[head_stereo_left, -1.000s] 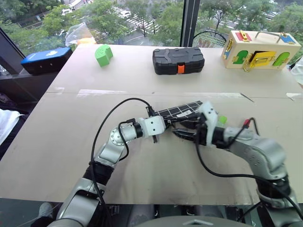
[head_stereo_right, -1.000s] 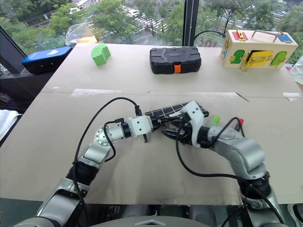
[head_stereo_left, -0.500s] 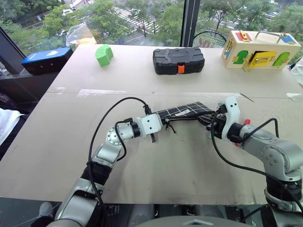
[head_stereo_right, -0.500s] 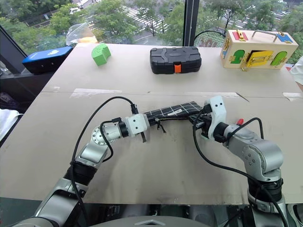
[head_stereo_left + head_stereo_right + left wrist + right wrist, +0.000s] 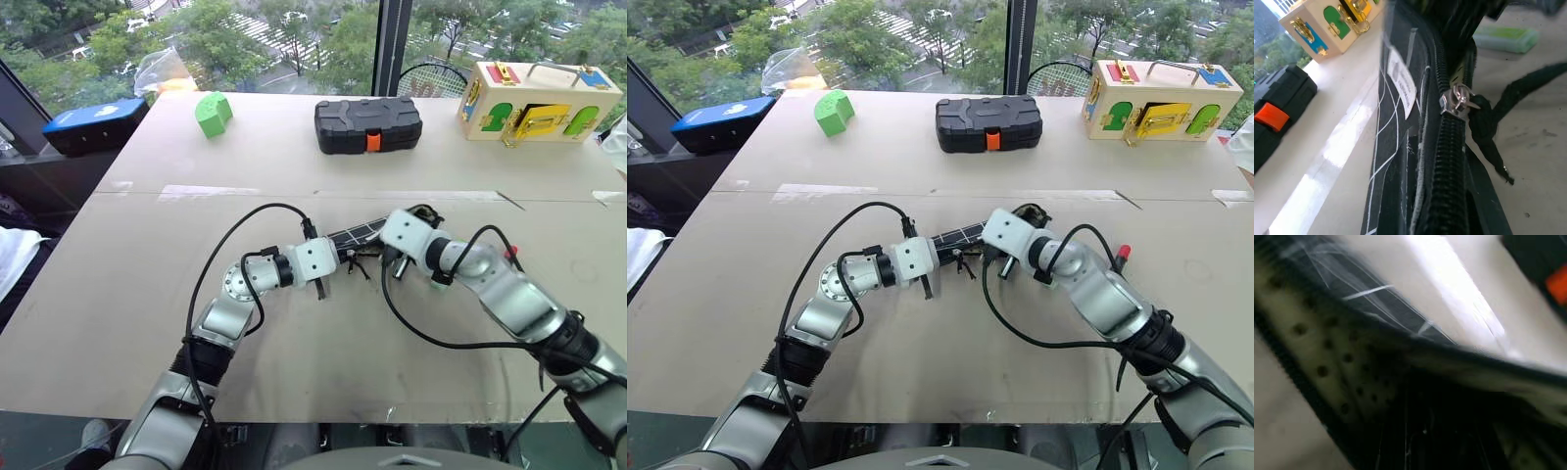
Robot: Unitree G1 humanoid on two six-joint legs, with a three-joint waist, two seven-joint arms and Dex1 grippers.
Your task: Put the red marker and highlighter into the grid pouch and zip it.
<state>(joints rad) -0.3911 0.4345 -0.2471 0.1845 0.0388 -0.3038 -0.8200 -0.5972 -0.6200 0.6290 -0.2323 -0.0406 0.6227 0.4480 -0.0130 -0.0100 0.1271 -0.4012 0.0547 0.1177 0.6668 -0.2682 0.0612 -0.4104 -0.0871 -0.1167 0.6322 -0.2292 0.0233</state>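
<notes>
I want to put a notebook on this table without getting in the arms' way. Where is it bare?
Free: the near left part of the table, and the back strip between the green block and the black case. Crowded: the middle, where both grippers meet at the grid pouch, and just right of it, by the red marker.

This looks like a robot test room high in a building. A plain board table [image 5: 118,294] stands against a large window [image 5: 294,39] overlooking treetops and a street, with practice props: a wooden latch box [image 5: 537,101], a black hard case [image 5: 367,124], a green block [image 5: 213,113].
</notes>
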